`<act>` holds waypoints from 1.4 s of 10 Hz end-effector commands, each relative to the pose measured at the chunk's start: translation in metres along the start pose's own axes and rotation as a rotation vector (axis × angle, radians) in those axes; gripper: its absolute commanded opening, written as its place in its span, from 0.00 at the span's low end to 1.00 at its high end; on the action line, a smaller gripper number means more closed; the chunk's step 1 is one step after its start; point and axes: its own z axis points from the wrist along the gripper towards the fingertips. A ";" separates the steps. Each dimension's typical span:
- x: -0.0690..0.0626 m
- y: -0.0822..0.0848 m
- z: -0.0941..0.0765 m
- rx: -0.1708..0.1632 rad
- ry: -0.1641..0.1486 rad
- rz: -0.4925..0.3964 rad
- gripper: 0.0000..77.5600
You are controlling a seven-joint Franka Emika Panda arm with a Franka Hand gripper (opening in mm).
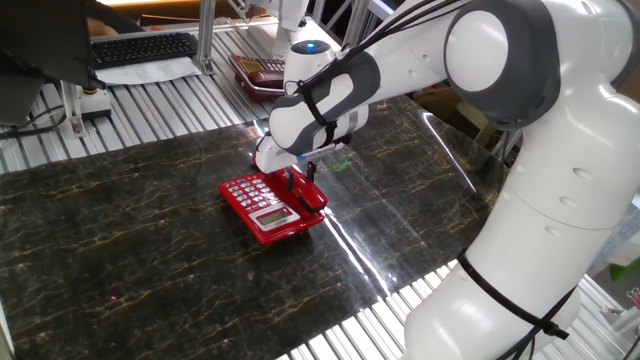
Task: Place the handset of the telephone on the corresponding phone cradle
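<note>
The bright red telephone [256, 203], with pale keypad buttons and a small grey display, sits on the dark marble-patterned mat. The red handset [311, 194] lies along the right side of the base, over the phone cradle, which it hides. My gripper [304, 174] is at the handset's far end. Its dark fingers are slightly apart and grip the handset, and they show below the white hand.
A darker maroon phone [260, 72] sits at the back on the slatted metal table [150, 105]. A black keyboard [145, 46] lies at the back left. My large white arm [520, 150] fills the right side.
</note>
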 end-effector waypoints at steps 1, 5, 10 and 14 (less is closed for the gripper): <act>-0.001 0.000 -0.001 -0.019 0.003 0.018 0.01; -0.004 0.000 -0.003 -0.054 0.009 0.028 0.01; -0.006 0.001 0.000 -0.051 0.010 0.037 0.01; -0.006 0.001 0.000 -0.050 0.012 0.035 0.01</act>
